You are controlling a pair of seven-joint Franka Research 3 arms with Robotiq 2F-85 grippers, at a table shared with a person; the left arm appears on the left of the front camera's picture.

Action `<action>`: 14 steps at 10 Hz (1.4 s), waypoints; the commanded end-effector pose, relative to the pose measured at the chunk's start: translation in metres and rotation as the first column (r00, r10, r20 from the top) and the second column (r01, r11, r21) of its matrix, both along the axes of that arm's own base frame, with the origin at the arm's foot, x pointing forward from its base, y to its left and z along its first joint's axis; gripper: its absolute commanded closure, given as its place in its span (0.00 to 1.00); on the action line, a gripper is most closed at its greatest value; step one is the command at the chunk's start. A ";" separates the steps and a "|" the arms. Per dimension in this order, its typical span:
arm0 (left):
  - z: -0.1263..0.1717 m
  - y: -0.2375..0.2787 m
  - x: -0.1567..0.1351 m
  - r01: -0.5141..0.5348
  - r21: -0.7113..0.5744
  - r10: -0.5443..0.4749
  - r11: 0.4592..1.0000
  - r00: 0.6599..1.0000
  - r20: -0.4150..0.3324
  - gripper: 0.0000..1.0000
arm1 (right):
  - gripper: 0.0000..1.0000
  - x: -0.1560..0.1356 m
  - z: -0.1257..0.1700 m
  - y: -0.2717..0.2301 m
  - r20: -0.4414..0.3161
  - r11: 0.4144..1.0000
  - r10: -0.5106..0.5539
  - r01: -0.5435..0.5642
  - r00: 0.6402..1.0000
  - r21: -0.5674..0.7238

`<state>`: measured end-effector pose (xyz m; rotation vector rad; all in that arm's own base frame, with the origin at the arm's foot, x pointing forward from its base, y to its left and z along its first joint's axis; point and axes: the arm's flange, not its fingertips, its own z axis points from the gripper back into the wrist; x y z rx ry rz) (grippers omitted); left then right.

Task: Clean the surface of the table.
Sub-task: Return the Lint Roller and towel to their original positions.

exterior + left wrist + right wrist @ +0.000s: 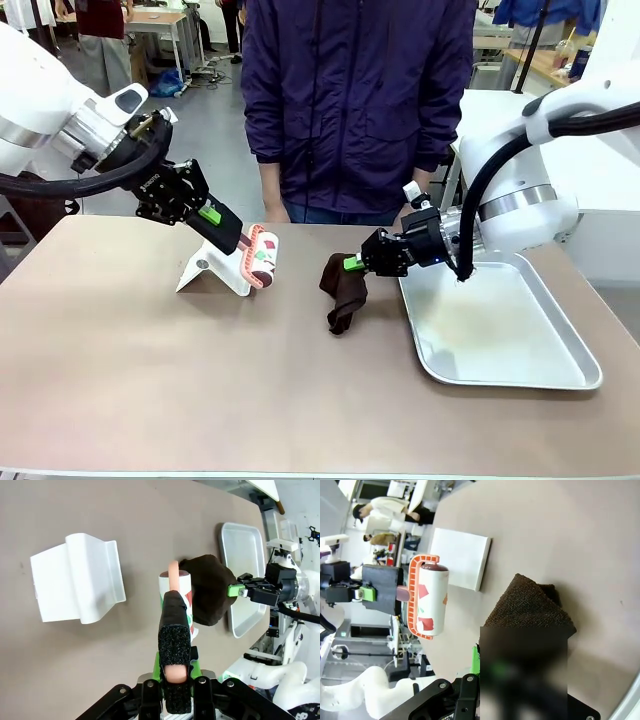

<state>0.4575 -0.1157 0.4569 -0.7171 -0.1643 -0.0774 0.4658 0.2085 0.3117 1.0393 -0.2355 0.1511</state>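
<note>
Gripping the handle of a lint roller [263, 256] with fingers closed tight, the left gripper [226, 231] holds it just above the brown table [150, 370], beside a white stand [208, 270]. The right gripper [352, 263] pinches a dark brown cloth [343, 291] that hangs onto the table, next to the metal tray [560, 372].
</note>
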 end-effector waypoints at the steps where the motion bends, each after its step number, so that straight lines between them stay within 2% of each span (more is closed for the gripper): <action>1: 0.001 0.002 -0.005 -0.004 -0.007 0.004 1.000 1.000 0.002 0.78 | 0.90 -0.003 0.003 -0.001 0.016 1.000 -0.002 0.002 1.000 0.001; 3: -0.003 -0.002 0.003 0.024 -0.001 -0.024 1.000 1.000 0.007 0.78 | 0.90 -0.003 0.003 -0.001 0.016 1.000 -0.002 0.002 1.000 0.001; 4: -0.005 -0.006 0.009 0.024 -0.004 -0.023 1.000 0.999 0.039 0.78 | 0.90 0.000 0.000 -0.001 0.000 1.000 -0.001 0.001 1.000 0.000; 5: -0.008 -0.009 0.017 -0.016 0.031 0.014 0.999 0.999 0.040 0.78 | 0.90 0.002 -0.005 0.000 -0.023 1.000 -0.016 0.015 1.000 -0.012; 11: -0.020 -0.017 0.056 -0.084 0.153 0.090 0.985 0.995 -0.035 0.78 | 0.90 0.004 -0.017 -0.005 -0.024 0.980 -0.038 0.032 0.999 -0.198; 14: -0.024 -0.012 0.062 -0.127 0.187 0.137 0.974 0.990 -0.042 0.78 | 0.90 0.006 -0.019 -0.004 -0.026 0.980 -0.029 0.023 0.999 -0.199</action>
